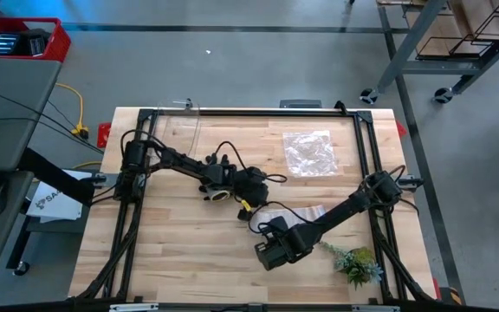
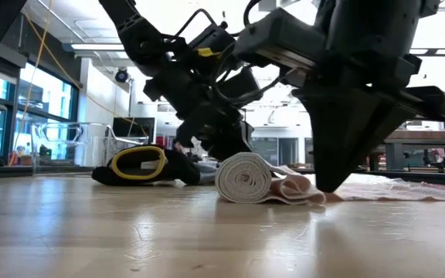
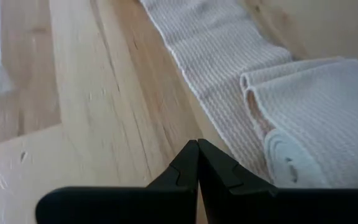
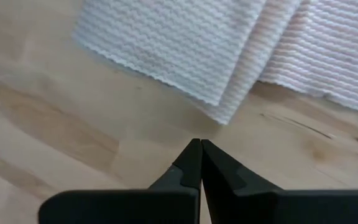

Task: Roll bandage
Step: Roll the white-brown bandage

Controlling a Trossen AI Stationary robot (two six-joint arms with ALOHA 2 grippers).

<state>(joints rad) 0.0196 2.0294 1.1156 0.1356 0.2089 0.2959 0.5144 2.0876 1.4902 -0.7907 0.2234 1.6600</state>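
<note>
The bandage (image 2: 246,177) is lying partly rolled on the bench (image 2: 130,232) — a loose tail remaining — while both grippers, left (image 3: 197,163) and right (image 4: 201,163), are hovering beside it, fingers pressed together

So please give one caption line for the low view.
Partly rolled bandage lies on the table below two shut hands.

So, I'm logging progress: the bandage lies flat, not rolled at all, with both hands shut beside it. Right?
Not quite. The low view shows the bandage partly rolled into a spiral at one end. Both the left hand and right hand are shut beside it.
</note>
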